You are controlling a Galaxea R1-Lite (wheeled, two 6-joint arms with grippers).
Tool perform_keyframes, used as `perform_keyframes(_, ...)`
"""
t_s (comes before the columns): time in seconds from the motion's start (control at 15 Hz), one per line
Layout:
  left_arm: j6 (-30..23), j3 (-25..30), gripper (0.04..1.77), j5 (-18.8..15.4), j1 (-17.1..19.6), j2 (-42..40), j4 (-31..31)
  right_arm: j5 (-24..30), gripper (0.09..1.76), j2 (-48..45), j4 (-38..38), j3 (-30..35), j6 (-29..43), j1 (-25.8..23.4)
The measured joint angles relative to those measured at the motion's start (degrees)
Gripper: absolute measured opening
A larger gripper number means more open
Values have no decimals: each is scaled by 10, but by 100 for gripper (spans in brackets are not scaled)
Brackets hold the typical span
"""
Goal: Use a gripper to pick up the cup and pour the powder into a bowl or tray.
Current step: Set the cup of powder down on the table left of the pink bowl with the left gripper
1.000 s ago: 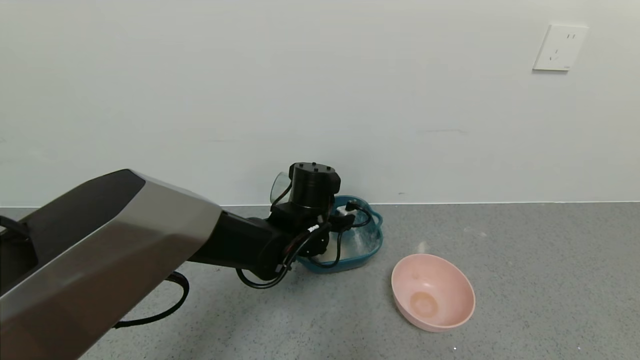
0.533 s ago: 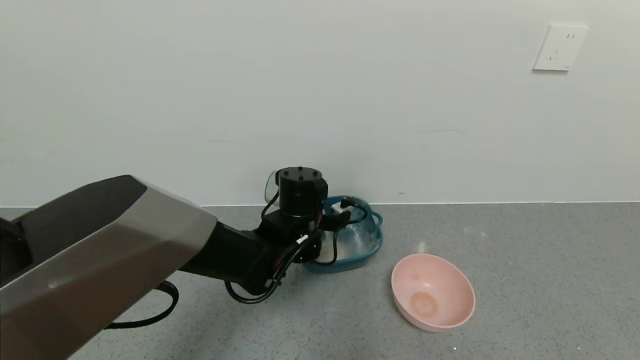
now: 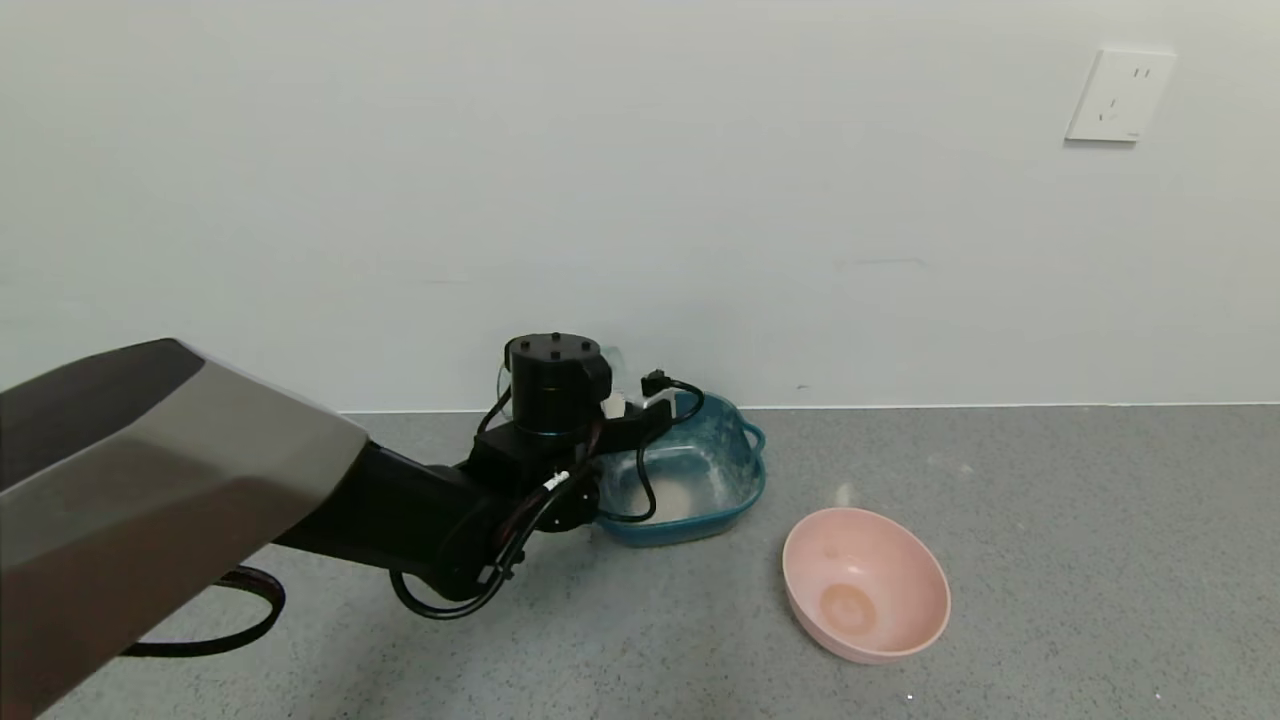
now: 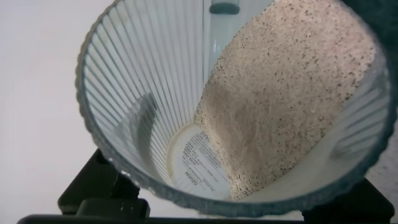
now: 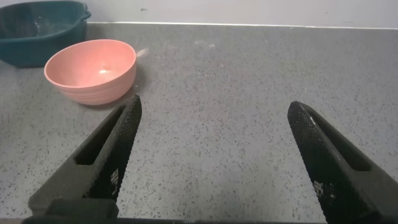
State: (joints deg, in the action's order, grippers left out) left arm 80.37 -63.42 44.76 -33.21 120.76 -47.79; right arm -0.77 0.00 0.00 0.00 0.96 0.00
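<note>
- Grey speckled floor meets a white wall.
- Left gripper, fingers clamped on the cup, sits at the teal bowl's left rim; powder shows inside the cup.
- Pink bowl lies near, right.
- Right gripper hovers, fingers apart.

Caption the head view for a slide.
Left end effector holds the cup at the teal dish, powder inside; pink bowl nearby.

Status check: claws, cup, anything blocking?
Left claw shut on cup beside teal dish. Powder remains in cup. Right claw open, idle. Nothing blocking.
</note>
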Motion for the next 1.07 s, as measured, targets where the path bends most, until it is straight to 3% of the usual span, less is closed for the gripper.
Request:
perform_keyframes(0.27, -137, 15, 133, -45, 9, -47, 117, 0, 171, 0, 0, 0, 0, 0)
perform_keyframes(0.73, -243, 18, 133, -140, 60, -116, 151, 0, 171, 0, 0, 0, 0, 0)
perform_keyframes(1.07, -448, 18, 133, -243, 101, -172, 255, 0, 171, 0, 0, 0, 0, 0)
